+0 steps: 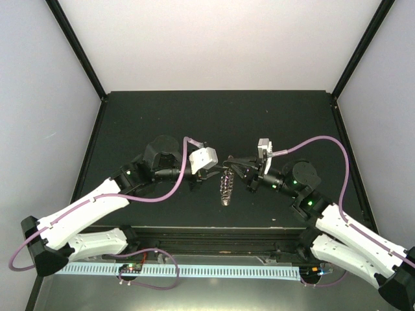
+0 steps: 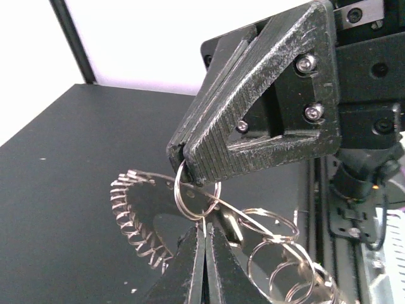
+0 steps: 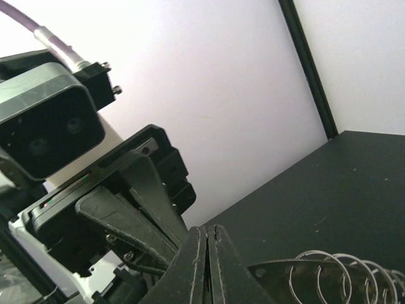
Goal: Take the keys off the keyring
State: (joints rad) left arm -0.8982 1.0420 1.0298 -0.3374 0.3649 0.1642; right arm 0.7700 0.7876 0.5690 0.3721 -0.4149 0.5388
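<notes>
Clenched flush, the left gripper (image 2: 204,235) closes at the rim of the flat round grey metal keyring (image 2: 142,201); what it nips is hidden. Above, the right gripper (image 2: 185,166) pinches one small wire loop (image 2: 190,197). The ring hangs between them, off the black table (image 2: 57,190).

Left tool (image 2: 204,231): fingers were pressed together, their tips meeting at the rim of the keyring (image 2: 149,206) — a flat grey disc, tilted, fringed with wire loops, seen against the dark tabletop (image 2: 63,209). Directly above, the right tool (image 2: 185,158) pinched a small split ring (image 2: 190,195). What appeared to be a small clasp sat just beside the left tool's fingers.
</notes>
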